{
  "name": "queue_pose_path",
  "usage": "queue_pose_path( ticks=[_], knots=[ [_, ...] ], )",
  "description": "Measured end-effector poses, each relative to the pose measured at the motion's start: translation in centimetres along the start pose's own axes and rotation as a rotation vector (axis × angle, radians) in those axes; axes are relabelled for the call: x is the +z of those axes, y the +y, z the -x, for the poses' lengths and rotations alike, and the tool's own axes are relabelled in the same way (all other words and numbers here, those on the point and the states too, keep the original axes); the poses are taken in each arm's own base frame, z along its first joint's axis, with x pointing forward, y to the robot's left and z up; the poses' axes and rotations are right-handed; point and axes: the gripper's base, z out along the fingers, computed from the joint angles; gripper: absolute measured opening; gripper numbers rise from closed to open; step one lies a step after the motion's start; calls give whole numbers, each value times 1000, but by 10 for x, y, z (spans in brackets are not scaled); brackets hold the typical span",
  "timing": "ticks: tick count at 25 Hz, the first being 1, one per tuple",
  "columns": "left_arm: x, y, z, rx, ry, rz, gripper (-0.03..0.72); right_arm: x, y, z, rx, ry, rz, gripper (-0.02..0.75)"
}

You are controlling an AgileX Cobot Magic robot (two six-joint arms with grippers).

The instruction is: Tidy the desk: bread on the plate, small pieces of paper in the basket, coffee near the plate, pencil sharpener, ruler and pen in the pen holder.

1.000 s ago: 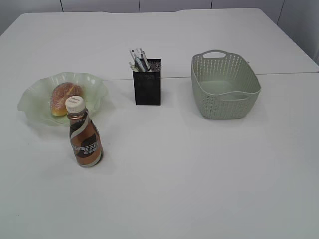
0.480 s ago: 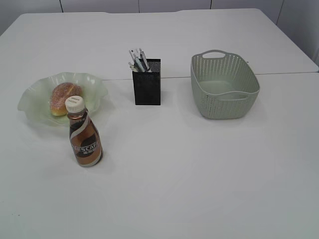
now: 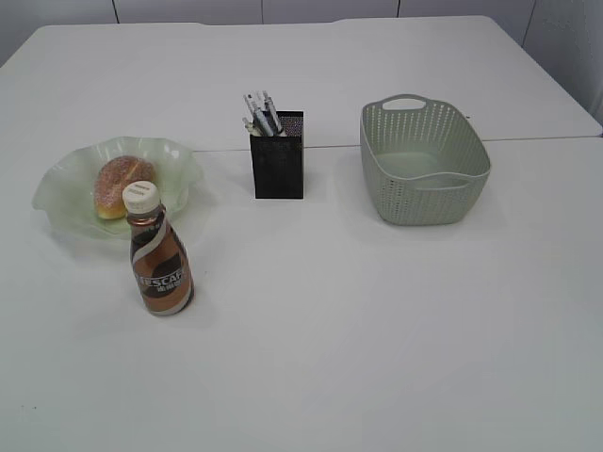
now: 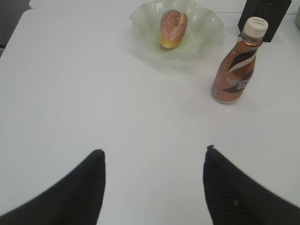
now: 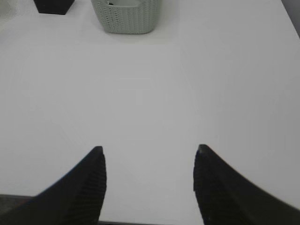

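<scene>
A sugared bread roll [image 3: 120, 185] lies on the pale green wavy plate [image 3: 66, 193] at the left; both show in the left wrist view, roll [image 4: 173, 28] and plate [image 4: 201, 26]. A brown coffee bottle [image 3: 160, 266] stands upright just in front of the plate, also in the left wrist view [image 4: 236, 70]. The black mesh pen holder [image 3: 279, 155] holds several pens [image 3: 262, 113]. The green basket [image 3: 424, 160] stands at the right. My left gripper [image 4: 153, 152] is open and empty over bare table. My right gripper [image 5: 149, 150] is open and empty near the table's front edge. Neither gripper shows in the exterior view.
The white table [image 3: 377, 311] has a seam across its back part. The basket's near wall [image 5: 126, 18] and a corner of the pen holder [image 5: 51, 5] show at the top of the right wrist view. No loose paper, ruler or sharpener is visible on the table.
</scene>
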Motion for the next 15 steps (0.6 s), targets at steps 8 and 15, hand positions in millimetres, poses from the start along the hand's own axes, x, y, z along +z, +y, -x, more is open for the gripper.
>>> queue_pose_path(
  ticks=[8,15],
  knots=[
    [0,0,0,-13,-3,23,463,0,1,0,24,-1,-38,441],
    [0,0,0,-11,-2,23,458,0,1,0,24,-1,-38,441]
  ],
)
